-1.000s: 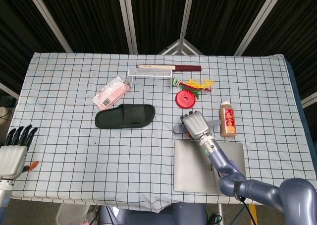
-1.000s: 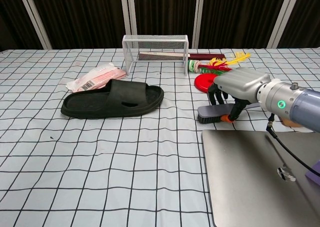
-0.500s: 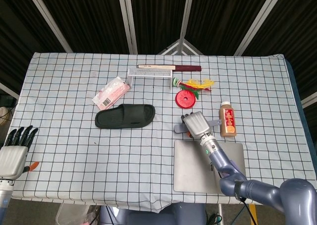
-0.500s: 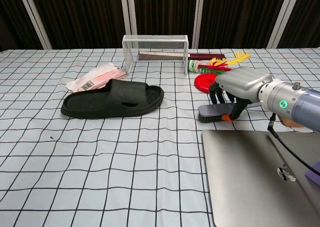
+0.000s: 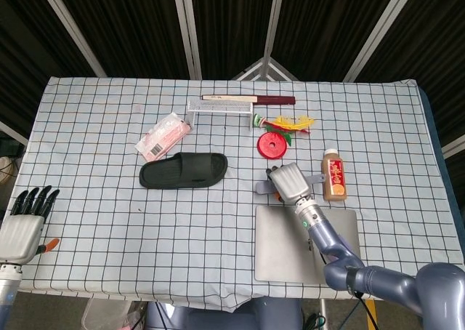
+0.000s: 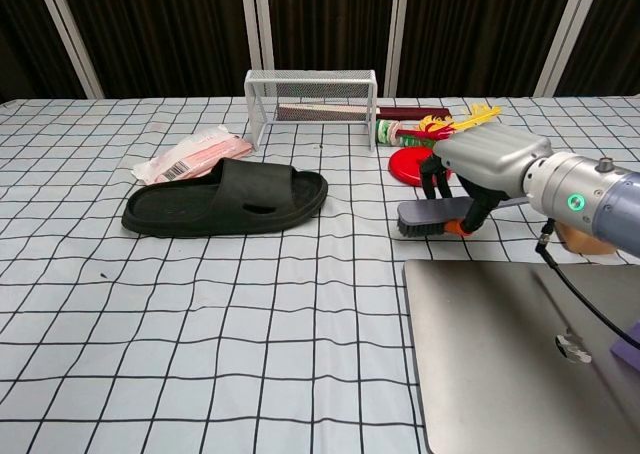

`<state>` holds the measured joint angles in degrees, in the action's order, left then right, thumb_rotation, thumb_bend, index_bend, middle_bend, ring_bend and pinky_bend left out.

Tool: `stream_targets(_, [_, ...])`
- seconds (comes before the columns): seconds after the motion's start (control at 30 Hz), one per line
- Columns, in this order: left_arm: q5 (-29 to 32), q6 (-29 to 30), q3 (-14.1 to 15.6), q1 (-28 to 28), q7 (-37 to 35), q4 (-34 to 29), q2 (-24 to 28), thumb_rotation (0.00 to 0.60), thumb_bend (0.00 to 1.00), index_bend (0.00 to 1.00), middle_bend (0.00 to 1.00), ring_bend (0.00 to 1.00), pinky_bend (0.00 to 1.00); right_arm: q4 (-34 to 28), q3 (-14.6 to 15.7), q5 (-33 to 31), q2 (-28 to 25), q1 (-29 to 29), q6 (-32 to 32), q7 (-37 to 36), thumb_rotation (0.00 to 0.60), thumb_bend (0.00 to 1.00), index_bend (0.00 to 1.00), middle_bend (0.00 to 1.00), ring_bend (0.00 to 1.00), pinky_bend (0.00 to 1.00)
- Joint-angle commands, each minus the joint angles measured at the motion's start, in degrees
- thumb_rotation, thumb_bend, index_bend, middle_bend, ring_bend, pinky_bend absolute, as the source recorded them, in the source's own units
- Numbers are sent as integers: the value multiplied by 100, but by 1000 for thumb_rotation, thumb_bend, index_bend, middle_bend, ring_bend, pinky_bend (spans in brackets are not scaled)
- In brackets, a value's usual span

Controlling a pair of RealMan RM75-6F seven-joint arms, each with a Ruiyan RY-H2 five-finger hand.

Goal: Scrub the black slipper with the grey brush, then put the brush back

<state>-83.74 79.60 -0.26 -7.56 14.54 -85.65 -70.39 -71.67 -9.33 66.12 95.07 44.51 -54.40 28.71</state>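
The black slipper (image 5: pixel 183 170) (image 6: pixel 225 197) lies flat left of the table's middle, with nothing touching it. To its right is the grey brush (image 5: pixel 262 188) (image 6: pixel 425 217), bristles down, its head pointing toward the slipper. My right hand (image 5: pixel 289 181) (image 6: pixel 487 162) is over the handle with its fingers curled around it, gripping the brush just above the cloth. My left hand (image 5: pixel 25 221) hangs off the table's near left corner, fingers straight and apart, holding nothing. The chest view does not show it.
A white wire rack (image 5: pixel 218 106) (image 6: pixel 310 94) stands at the back. A pink packet (image 5: pixel 163 135) lies behind the slipper. A red disc (image 5: pixel 271 145), a brown bottle (image 5: pixel 334 176) and a closed grey laptop (image 5: pixel 283 254) (image 6: pixel 500 364) surround the right hand.
My right hand has closed tighter on the brush handle and raised the brush slightly, shifting a little right. The left hand has dropped a bit lower. The slipper has not moved.
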Motion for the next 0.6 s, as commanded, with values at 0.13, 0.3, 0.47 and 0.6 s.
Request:
stream_targets(0.13, [-97, -179, 23, -138, 2, 39, -40, 600, 241, 0, 31, 19, 6, -330, -81, 50, -241, -65, -239, 92, 600, 427, 857, 724, 589, 698])
stream_targets(0.3, [-189, -522, -19, -421, -77, 57, -49, 600, 401, 0, 45, 19, 7, -731, -198, -18, -470, -64, -327, 194, 600, 427, 857, 724, 589, 698])
stream_targets(0.47, [-171, -944, -105, -749, -17, 66, -72, 600, 459, 0, 62, 20, 7, -980, -317, -57, -495, 105, -299, 438, 600, 428, 857, 724, 589, 698])
stream_targets(0.6, [36, -1358, -265, -1034, -103, 50, -81, 600, 548, 0, 74, 20, 6, -1110, -452, -202, -421, 277, -220, 601, 600, 427, 856, 724, 589, 697])
